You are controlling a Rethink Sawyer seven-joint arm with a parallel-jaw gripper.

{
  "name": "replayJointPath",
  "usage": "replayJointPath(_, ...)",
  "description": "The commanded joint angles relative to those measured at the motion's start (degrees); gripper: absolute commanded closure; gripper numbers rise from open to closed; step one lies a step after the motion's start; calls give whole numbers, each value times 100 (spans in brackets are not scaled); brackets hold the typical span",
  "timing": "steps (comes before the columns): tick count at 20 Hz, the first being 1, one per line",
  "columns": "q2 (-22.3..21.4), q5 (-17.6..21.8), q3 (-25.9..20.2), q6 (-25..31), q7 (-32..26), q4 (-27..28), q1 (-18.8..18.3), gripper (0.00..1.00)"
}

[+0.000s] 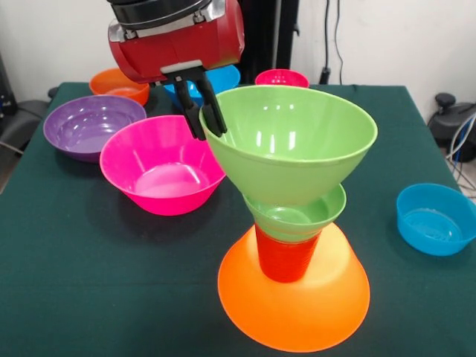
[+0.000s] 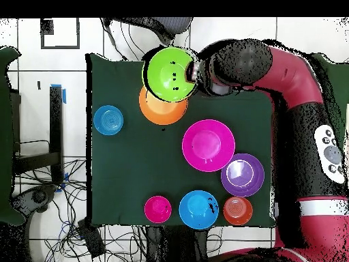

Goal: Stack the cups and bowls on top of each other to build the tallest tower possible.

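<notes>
The tower stands at the table's front. Its base is a large orange bowl (image 1: 297, 305), rim down. On it stands the orange-red cup (image 1: 285, 259), then a small green bowl (image 1: 301, 214), with a large green bowl (image 1: 294, 145) held above it, both rim up. My gripper (image 1: 210, 128) comes down from above and is shut on the left rim of the large green bowl, one finger inside and one outside. In the overhead view the large green bowl (image 2: 168, 74) covers part of the orange base (image 2: 158, 112), with the gripper (image 2: 191, 74) at its right rim.
A large pink bowl (image 1: 160, 167) sits just left of the tower, near the gripper. A purple bowl (image 1: 89, 126), an orange bowl (image 1: 117, 83), a blue bowl (image 1: 227, 77) and a small red-pink bowl (image 1: 282, 77) are behind. Another blue bowl (image 1: 435, 218) is at the right.
</notes>
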State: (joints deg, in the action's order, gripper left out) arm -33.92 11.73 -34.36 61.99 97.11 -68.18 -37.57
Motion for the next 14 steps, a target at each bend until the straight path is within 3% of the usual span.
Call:
replayJointPath(1, 128, -49, 40, -489, 221, -296, 165, 100)
replayJointPath(8, 144, -118, -9, -839, 237, -346, 149, 100)
replayJointPath(14, 211, -278, -101, -799, 125, -385, 114, 100)
